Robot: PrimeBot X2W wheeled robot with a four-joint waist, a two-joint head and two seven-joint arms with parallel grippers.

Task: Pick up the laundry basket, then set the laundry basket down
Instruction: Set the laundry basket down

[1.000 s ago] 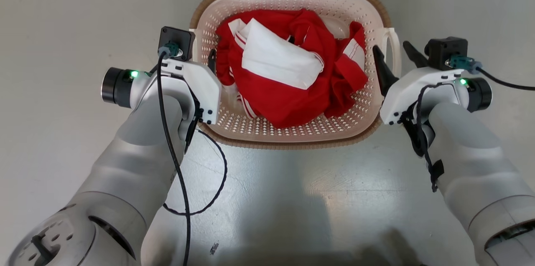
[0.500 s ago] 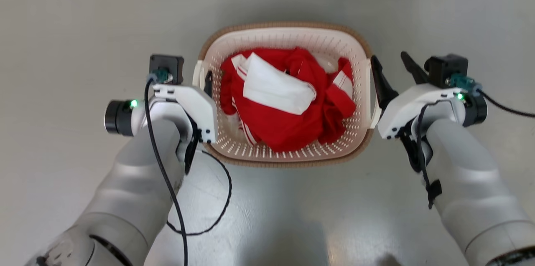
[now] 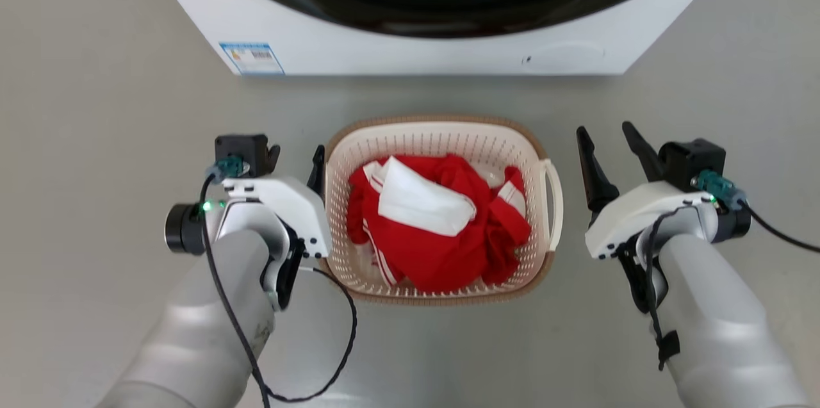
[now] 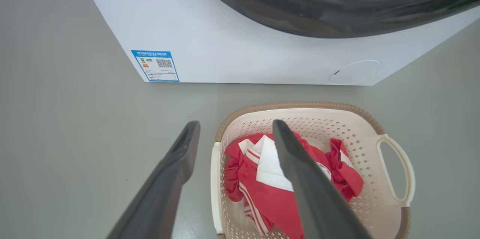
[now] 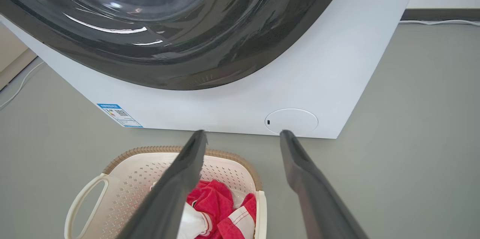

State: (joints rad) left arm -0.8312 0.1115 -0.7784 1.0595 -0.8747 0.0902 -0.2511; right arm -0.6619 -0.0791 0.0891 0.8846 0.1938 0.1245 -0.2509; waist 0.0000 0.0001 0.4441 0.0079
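Likely light, stiff basket [image 3: 435,123]: take handles [image 3: 555,203] at 3 and 9 o'clock; left gripper [image 3: 296,155] and right gripper [image 3: 605,132] gape empty.

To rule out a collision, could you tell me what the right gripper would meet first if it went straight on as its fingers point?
The right gripper would probably meet the washing machine's white lower front, near its round cover; depth is unclear, so perhaps the floor first.
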